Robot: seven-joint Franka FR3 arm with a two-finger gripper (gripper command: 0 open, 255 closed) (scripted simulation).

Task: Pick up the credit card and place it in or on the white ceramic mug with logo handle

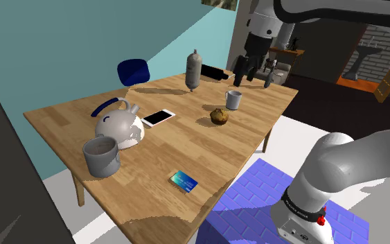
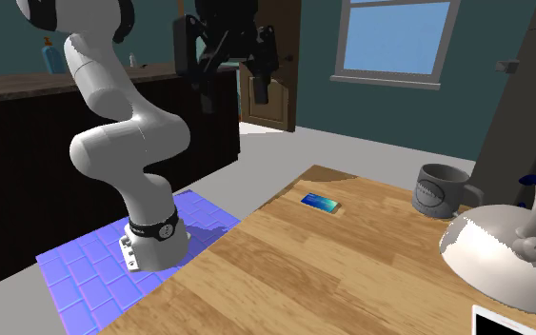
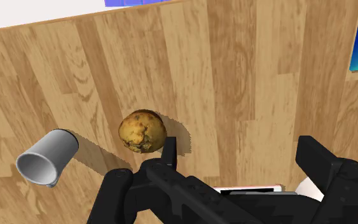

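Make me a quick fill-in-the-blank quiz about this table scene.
The card is coloured ___.
The pincer hangs ___, holding nothing.
The phone lies next to the ___ with the blue handle.
Missing words: blue; open; kettle.

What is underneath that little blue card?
The blue card lies flat on the wooden table, close to its edge. Only wood shows around it; the patch directly beneath is covered by the card.

The arm (image 1: 352,163) holds its tool (image 1: 253,75) raised, fingers (image 3: 327,162) apart.
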